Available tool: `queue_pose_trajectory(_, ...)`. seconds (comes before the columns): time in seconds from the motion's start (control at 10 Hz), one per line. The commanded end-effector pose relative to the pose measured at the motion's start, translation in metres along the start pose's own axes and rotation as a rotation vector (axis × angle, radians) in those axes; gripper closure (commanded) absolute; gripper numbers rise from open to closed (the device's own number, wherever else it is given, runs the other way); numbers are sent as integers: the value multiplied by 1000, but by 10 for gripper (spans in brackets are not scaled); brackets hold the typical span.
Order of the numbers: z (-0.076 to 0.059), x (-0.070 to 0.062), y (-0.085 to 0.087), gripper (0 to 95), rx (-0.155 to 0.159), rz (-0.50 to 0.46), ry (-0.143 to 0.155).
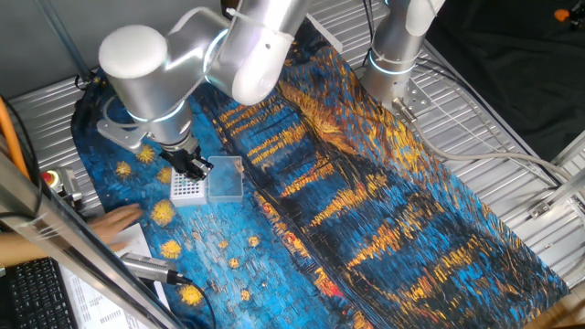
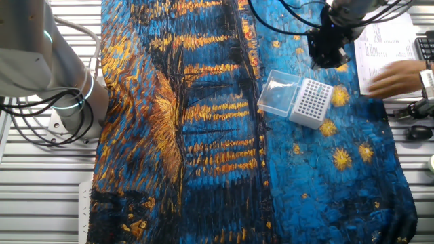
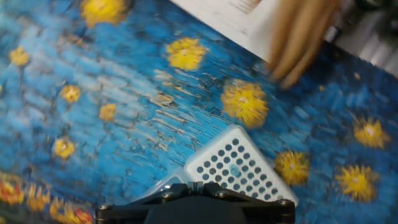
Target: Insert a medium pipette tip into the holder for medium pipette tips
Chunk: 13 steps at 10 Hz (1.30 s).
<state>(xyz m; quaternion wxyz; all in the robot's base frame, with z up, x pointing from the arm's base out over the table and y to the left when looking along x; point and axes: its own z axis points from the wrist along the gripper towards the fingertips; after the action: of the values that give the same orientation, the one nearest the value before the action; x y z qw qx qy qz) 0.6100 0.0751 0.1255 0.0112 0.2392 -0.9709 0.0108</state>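
The holder for medium pipette tips (image 1: 186, 189) is a small white block with a grid of dark holes, lying on the blue painted cloth. It also shows in the other fixed view (image 2: 313, 103) and in the hand view (image 3: 236, 167). One hole in the hand view holds a teal spot. My gripper (image 1: 192, 167) hovers well above the holder's far edge; it also shows in the other fixed view (image 2: 327, 49). In the hand view the gripper (image 3: 194, 185) has its jaws nearly together on a thin pale sliver, seemingly the pipette tip; the tip's length is hidden.
A clear plastic box (image 1: 225, 178) lies against the holder. A person's hand (image 1: 119, 222) rests on the cloth near a paper sheet (image 2: 386, 37). A silver device with a black cable lies at the cloth's near edge. A second arm's base (image 1: 393, 64) stands at the back.
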Motion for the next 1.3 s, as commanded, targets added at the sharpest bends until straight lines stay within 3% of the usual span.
queue_pose_trajectory(0.1, -5, 2, 3, 950, -32, 40, -47)
queue_pose_trajectory(0.4, -6, 3, 4, 950, -36, 47, -83)
queue_pose_trajectory(0.6, -5, 6, 5, 950, -34, 56, -87)
queue_pose_trajectory(1.2, -6, 19, 1, 950, -45, 178, -40)
queue_pose_trajectory(1.3, -8, 22, 0, 950, -35, 209, -29)
